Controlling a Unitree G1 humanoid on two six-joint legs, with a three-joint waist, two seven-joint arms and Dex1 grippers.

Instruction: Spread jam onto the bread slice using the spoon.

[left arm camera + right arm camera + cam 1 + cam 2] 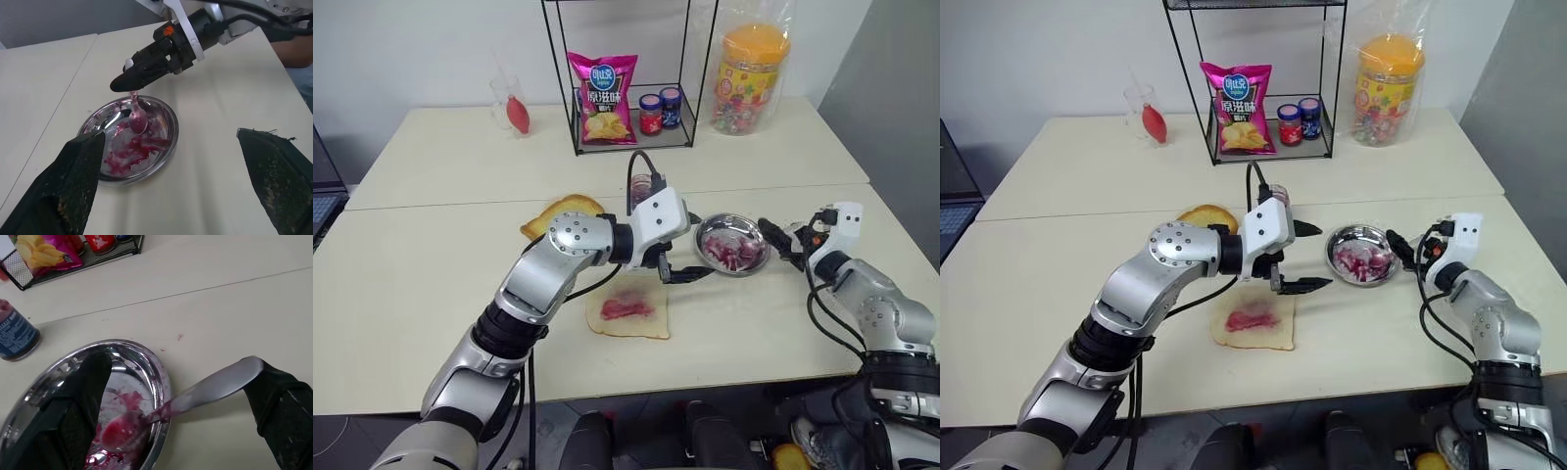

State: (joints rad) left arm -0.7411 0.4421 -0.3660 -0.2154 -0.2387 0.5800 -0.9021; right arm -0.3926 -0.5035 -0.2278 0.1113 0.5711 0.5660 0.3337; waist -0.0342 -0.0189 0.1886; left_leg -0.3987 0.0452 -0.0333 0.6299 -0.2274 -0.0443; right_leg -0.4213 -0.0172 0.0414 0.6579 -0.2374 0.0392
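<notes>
The bread slice (651, 325) lies flat near the table's front, with a reddish jam smear (628, 307) in its centre. Right of it stands a round steel dish (146, 357) holding more jam (734, 251). The spoon (210, 384) rests with its bowl in the dish and its handle over the rim. The handle's end lies by one finger of my right gripper (178, 367), which is open at the dish's right side. My left gripper (1312, 257) hovers open between the bread and the dish, pointing at the dish, with nothing in it.
A golden toast (563, 211) and a small glass jar (642, 189) sit behind my left arm. At the back stand a wire rack (626, 145) with a chips bag and two jars, a big candy jar (752, 78) and a glass (514, 110).
</notes>
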